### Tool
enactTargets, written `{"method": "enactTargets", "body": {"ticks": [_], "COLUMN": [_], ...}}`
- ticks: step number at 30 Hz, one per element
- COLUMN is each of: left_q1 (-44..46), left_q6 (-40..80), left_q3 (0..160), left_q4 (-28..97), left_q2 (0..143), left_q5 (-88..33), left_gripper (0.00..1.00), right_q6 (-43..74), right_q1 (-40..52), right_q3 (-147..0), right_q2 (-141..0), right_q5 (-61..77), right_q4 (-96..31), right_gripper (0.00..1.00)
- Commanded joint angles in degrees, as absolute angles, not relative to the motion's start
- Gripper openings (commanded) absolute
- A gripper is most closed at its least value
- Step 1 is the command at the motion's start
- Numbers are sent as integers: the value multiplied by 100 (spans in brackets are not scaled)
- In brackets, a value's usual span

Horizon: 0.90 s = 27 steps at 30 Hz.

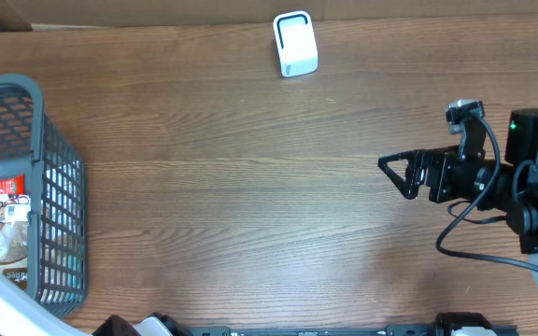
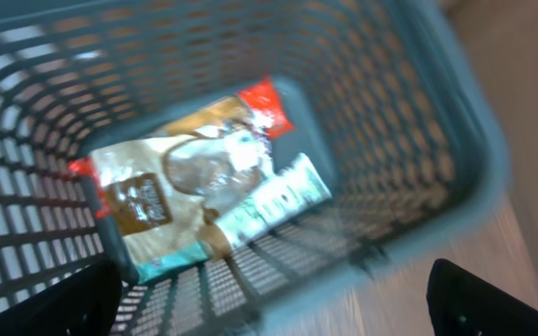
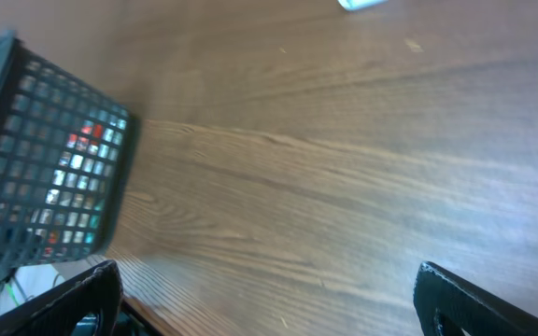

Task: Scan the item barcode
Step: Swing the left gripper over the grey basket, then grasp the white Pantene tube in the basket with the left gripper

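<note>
The items lie in the grey mesh basket [image 2: 409, 121] at the table's left edge: a clear snack packet with red ends and a brown label [image 2: 171, 191], and a teal-and-white pack [image 2: 283, 198] against it. The blurred left wrist view looks down into the basket, and my left gripper [image 2: 274, 277] hovers open over its near rim, touching nothing. From overhead the snack packet [image 1: 3, 210] shows inside the basket [image 1: 59, 201]. The white barcode scanner [image 1: 295, 44] stands at the table's far edge. My right gripper [image 1: 395, 175] is open and empty at the right, pointing left.
The right wrist view shows bare wooden table, the basket [image 3: 49, 163] at its left and the table's near edge [image 3: 185, 313] low in the frame. A cardboard wall [image 1: 157, 11] runs along the back. A black cable [image 1: 470, 247] loops by the right arm.
</note>
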<state>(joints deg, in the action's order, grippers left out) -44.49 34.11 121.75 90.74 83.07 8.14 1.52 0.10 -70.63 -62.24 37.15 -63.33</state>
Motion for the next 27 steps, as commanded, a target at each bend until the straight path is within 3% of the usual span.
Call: {"method": "enactTargets", "body": {"ticks": [1,7,13,27], "left_q1": [-4869,-4991,-4991,-4982], "left_q6": [3607,3282,1754,775], "left_q3": [11585,10248,9129,8484], "left_q4": [8814,7749,6152,5509], "left_q2": [8326,8326,8433,9933], "left_q5": [744,421,-1000,-1656], "left_gripper": [96,94,98,90], "right_q6": [150,150,150,152], "right_q1": [27,27,27,27], "right_q3": [-7207,-7207,-7207,-7207], "right_q2": [-6311,-6431,-6442,-6442], "right_q5": [3328,3306,3297,2936], "right_q4": [-6449,-6510,-6479,-6493], "right_gripper": [100,100,100,100]}}
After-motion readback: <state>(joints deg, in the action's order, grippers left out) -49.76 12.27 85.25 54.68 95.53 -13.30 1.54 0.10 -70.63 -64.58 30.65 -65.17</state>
